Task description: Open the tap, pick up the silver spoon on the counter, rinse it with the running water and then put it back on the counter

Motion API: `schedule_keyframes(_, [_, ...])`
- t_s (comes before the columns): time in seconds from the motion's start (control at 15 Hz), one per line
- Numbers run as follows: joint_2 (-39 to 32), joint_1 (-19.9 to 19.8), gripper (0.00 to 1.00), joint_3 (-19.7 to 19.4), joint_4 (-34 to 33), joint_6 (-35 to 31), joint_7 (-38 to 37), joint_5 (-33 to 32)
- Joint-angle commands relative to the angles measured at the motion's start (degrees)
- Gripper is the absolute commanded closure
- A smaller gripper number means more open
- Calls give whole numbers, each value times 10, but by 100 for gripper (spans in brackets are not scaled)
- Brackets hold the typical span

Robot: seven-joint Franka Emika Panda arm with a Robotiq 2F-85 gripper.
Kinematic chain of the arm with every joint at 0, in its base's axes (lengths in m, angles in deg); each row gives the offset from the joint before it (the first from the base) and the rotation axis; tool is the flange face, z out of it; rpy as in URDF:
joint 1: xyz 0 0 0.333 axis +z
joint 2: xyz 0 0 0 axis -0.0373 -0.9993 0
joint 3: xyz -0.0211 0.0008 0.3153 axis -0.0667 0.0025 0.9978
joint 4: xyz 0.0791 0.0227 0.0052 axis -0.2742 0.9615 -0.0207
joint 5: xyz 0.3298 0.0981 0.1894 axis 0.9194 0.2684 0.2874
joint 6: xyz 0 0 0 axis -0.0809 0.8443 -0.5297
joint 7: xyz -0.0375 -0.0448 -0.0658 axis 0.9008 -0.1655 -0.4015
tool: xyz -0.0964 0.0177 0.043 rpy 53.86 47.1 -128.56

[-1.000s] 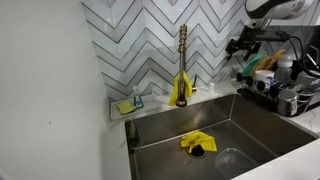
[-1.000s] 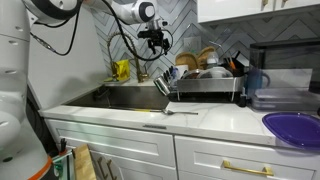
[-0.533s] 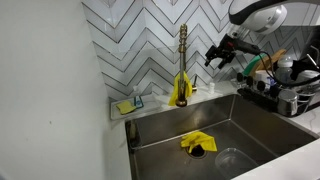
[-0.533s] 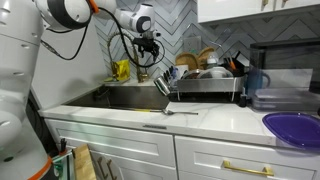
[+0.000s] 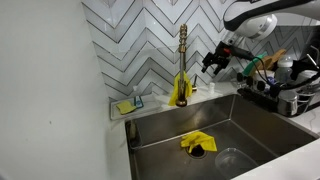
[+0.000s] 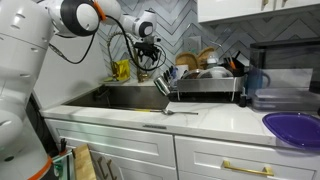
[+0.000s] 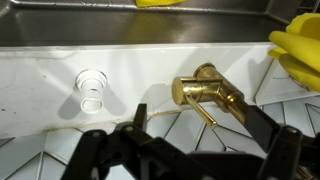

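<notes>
The gripper point(image 5: 213, 62) hangs empty with its jaws spread wide. Over the last second it has travelled left along the tiled wall, away from the dish rack point(image 5: 285, 95), and it now stands just right of the tap point(image 5: 182, 62), level with the upper half of the neck and not yet touching it. In the wrist view the two dark fingers point(image 7: 118, 150) frame the brass tap point(image 7: 205, 92) from above, with its thin lever pointing toward the gap between them.

That approach suggests the first step, opening the tap, is only now being lined up. No stream shows below the spout, though a thin one would be hard to make out at this size, so the water is probably still off.

The silver spoon point(image 6: 171, 112) lies untouched on the white bench point(image 6: 220, 122), near its front edge and right of the sink point(image 5: 165, 128). A yellow cloth point(image 5: 197, 143) rests over the drain in the basin. Picking up, rinsing and returning all remain.
</notes>
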Motion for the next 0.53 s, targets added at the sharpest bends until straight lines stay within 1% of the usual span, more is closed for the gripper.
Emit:
schedule_keyframes(0.0, [-12,12,0,-10,-17,15,-7,-11])
schedule_keyframes(0.27, [-38,24,0,-14,-50,32,-11,-27])
schedule_keyframes(0.47, [-61,34,0,-17,-76,23,-7,-40])
